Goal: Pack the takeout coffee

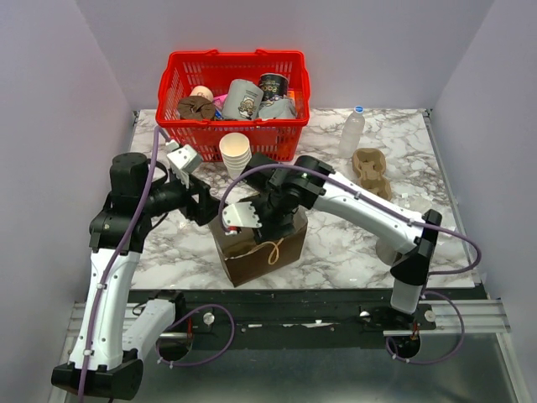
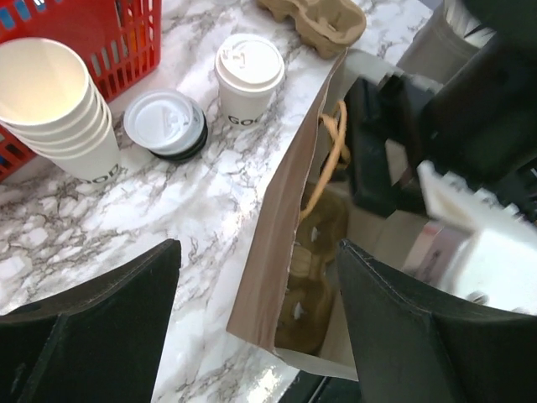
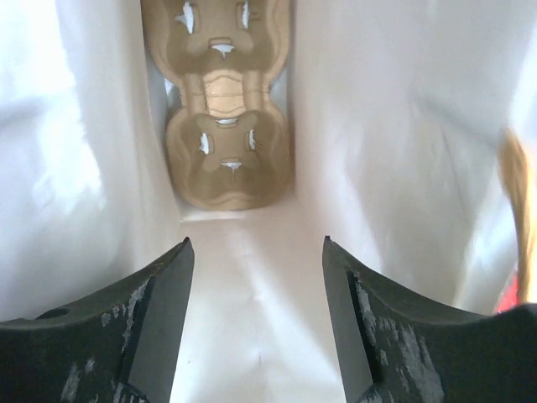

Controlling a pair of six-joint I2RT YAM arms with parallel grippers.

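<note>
- Right end effector (image 3: 256,240): inside the open brown paper bag (image 1: 247,264), pointing down toward its bottom, fingers spread apart, nothing gripped between them.
- Straight ahead of it, flat on the bag's bottom: a cardboard cup carrier (image 3: 220,109).
- Left end effector (image 2: 258,245): outside the bag, over the marble tabletop (image 2: 210,193), fingers wide apart, gripping nothing, with the bag's open rim showing in the gap between them.
- Takeout coffee (image 2: 249,80): upright on the tabletop with its lid on, ahead of the left end effector and well apart from it, near the bag's outer wall and outside the bag. Not visible from the right end effector's wrist view.
- Left of the coffee, as seen from the left end effector: a stack of lids (image 2: 164,123), then nested cups (image 2: 54,105) beside the red basket (image 2: 126,34).
- Farther ahead, past the coffee: a second cup carrier (image 2: 315,21) on the tabletop.
</note>
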